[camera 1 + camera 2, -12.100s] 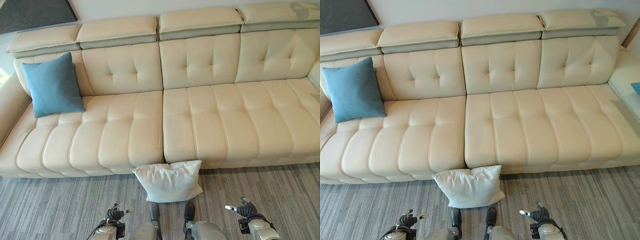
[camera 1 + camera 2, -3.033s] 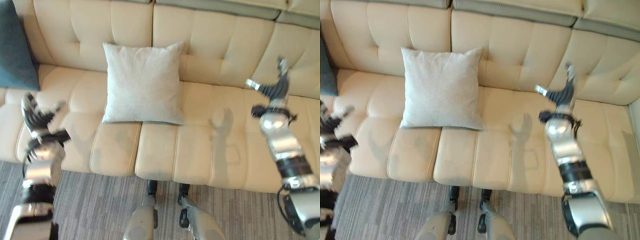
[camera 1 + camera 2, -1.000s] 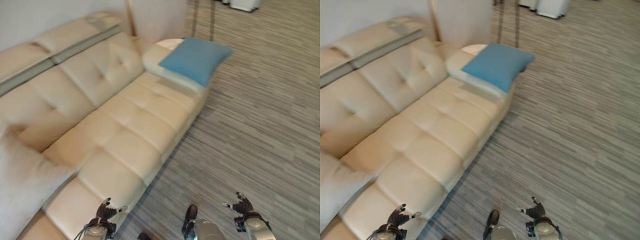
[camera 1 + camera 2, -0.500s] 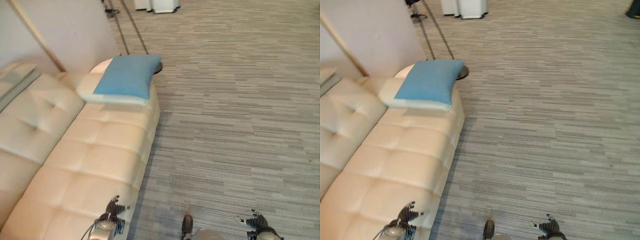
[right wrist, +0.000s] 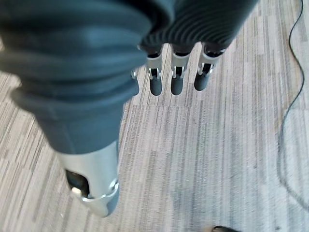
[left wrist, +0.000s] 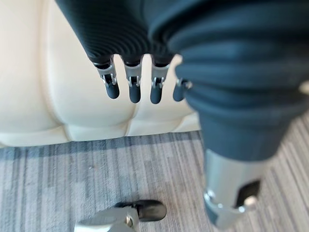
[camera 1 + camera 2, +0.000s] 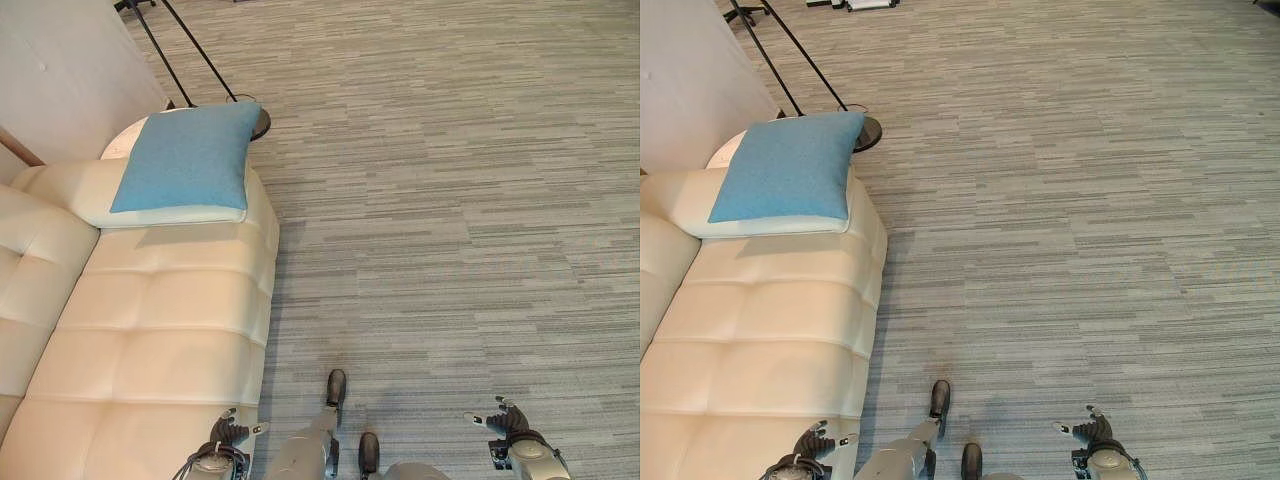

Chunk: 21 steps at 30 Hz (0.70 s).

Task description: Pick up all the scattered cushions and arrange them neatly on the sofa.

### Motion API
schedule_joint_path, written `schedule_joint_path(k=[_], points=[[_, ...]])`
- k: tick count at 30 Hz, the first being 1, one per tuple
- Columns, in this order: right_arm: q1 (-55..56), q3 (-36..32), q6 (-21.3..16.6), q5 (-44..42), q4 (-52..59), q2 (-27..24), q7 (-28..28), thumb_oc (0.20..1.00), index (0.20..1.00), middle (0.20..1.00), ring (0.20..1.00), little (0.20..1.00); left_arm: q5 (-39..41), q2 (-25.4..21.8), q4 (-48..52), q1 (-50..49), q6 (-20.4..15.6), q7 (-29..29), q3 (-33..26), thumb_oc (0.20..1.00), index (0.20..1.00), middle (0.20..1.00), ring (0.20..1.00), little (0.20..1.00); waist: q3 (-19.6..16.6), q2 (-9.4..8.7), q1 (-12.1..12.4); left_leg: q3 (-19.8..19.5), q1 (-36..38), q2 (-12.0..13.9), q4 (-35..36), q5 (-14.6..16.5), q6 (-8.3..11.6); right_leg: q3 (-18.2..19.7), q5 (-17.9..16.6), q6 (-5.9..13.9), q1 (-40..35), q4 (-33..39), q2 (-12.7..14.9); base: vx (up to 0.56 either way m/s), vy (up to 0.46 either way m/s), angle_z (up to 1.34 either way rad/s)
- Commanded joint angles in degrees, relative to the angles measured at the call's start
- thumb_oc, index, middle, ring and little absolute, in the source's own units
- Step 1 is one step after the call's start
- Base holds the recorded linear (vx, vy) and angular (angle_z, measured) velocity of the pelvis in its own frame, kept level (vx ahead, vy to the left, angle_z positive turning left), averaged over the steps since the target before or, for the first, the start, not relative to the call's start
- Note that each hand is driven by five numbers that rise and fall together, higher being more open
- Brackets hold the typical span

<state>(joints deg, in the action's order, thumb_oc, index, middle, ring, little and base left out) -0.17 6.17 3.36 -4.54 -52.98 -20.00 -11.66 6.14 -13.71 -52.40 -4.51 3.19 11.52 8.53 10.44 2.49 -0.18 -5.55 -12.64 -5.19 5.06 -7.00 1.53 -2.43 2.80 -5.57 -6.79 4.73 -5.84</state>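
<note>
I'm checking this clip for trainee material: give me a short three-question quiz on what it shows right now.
1. True or false: the blue cushion lies flat on the end of the sofa.
2. What does the left hand hang over? A) sofa edge B) a table C) a cushion
3. Fill in: the right hand hangs open over the ______.

Key: 1 true; 2 A; 3 carpet. Both hands hold nothing, fingers relaxed.
</note>
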Motion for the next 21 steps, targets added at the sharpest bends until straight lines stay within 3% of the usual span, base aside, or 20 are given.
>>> schedule_joint_path(k=[1,4,5,6,7,10,12,14,18,20,21], points=[[0.51,0.55,-1.60,0.14,2.06,0.27,0.52,1.000,1.000,1.000,1.000,1.000,0.48,-2.04,1.63,1.47,-1.12,1.04,-0.76,1.000,1.000,1.000,1.000,1.000,-2.14,-3.15,1.20,3.60,3.72,-1.35,-0.85,2.24,-2.89,-0.29,7.07,10.34,-0.81,-14.19,6.36,0.60,0.139,-0.37],[-0.10,1.11,-1.45,0.85,3.10,0.43,1.20,1.000,1.000,1.000,1.000,1.000,0.45,-2.95,2.98,1.29,-1.01,1.09,-0.85,1.000,1.000,1.000,1.000,1.000,-0.32,-3.97,1.50,6.49,6.40,-1.68,-2.09,5.66,-4.93,-2.62,-2.67,15.02,7.84,-33.07,9.59,0.32,0.109,-0.44],[0.01,0.89,-1.38,0.87,3.19,0.57,1.06,1.000,1.000,1.000,1.000,1.000,0.52,-2.79,2.59,1.41,-0.88,1.12,-0.73,1.000,1.000,1.000,1.000,1.000,0.20,-3.86,1.35,7.40,8.16,-1.83,-2.21,6.76,-5.53,-4.08,-5.10,15.28,9.60,-36.99,11.27,0.31,0.147,-0.42],[-0.03,0.63,-1.27,0.85,3.26,0.59,0.97,1.000,1.000,1.000,1.000,1.000,0.56,-2.80,2.52,1.67,-0.83,1.19,-0.61,1.000,1.000,1.000,1.000,1.000,0.69,-3.21,1.18,7.71,9.98,-1.41,-1.81,7.43,-5.93,-5.36,-5.35,14.20,11.91,-39.37,12.36,0.34,0.168,-0.31],[0.01,0.41,-1.23,0.68,3.40,0.67,0.82,1.000,1.000,1.000,1.000,1.000,0.68,-2.76,2.72,1.98,-0.88,1.31,-0.41,1.000,1.000,1.000,1.000,1.000,1.41,-2.46,1.18,8.26,11.66,-0.84,-1.19,8.05,-6.14,-6.75,-3.49,12.97,14.68,-39.99,13.20,0.30,0.138,-0.10],[0.00,-0.54,-1.27,-0.35,3.47,0.66,0.30,1.000,1.000,1.000,1.000,1.000,1.39,-2.53,3.02,3.39,-1.15,1.39,0.01,1.000,1.000,1.000,1.000,1.000,3.53,-0.63,0.66,7.99,14.79,0.63,-1.25,9.62,-5.58,-8.47,1.28,11.12,19.56,-31.10,11.38,0.30,0.035,0.04],[0.06,-1.00,-1.27,-0.98,3.12,0.92,-0.11,1.000,1.000,1.000,1.000,1.000,0.84,-2.47,2.84,4.23,-1.05,1.42,0.09,1.000,1.000,1.000,1.000,1.000,4.41,-0.66,0.36,8.20,16.57,0.89,-1.08,10.79,-4.89,-8.69,-1.06,11.91,20.48,-18.63,9.93,0.32,-0.070,0.19],[0.73,-1.82,-1.03,-0.93,2.49,1.35,-0.51,1.000,1.000,1.000,1.000,1.000,-0.28,-2.56,2.19,4.92,-0.94,1.38,-0.44,1.000,1.000,1.000,1.000,1.000,3.81,-1.47,-0.18,7.98,19.76,0.68,-0.06,12.06,-3.55,-6.34,-6.44,14.10,21.10,-0.96,7.47,0.57,-0.177,0.04],[1.68,-2.60,-0.61,-0.09,2.22,1.40,-0.54,1.000,1.000,1.000,1.000,1.000,-0.97,-2.60,2.29,4.70,-1.30,1.21,-0.58,1.000,1.000,1.000,1.000,1.000,2.63,-1.55,-0.92,6.59,23.14,0.94,-0.18,14.27,-2.71,-6.26,-7.86,14.59,20.95,0.27,7.26,0.45,-0.137,0.18],[2.27,-2.86,-0.91,-0.15,1.60,0.88,-0.36,1.000,1.000,1.000,1.000,1.000,-1.14,-2.06,1.84,4.20,-1.41,1.03,-0.62,1.000,1.000,1.000,1.000,1.000,1.27,-1.18,-1.24,5.81,24.62,1.63,-2.22,15.52,-2.17,-6.52,-8.79,13.53,19.02,0.14,7.22,0.63,-0.201,0.26],[2.36,-2.93,-0.90,-0.17,0.79,0.52,-0.34,1.000,1.000,1.000,1.000,1.000,-0.71,-1.73,1.48,3.79,-1.29,0.87,-0.46,1.000,1.000,1.000,1.000,1.000,0.53,-0.73,-1.42,5.61,24.59,2.31,-5.87,14.53,-1.49,-6.65,-8.45,12.76,18.47,-1.29,6.88,0.56,-0.210,0.24]])
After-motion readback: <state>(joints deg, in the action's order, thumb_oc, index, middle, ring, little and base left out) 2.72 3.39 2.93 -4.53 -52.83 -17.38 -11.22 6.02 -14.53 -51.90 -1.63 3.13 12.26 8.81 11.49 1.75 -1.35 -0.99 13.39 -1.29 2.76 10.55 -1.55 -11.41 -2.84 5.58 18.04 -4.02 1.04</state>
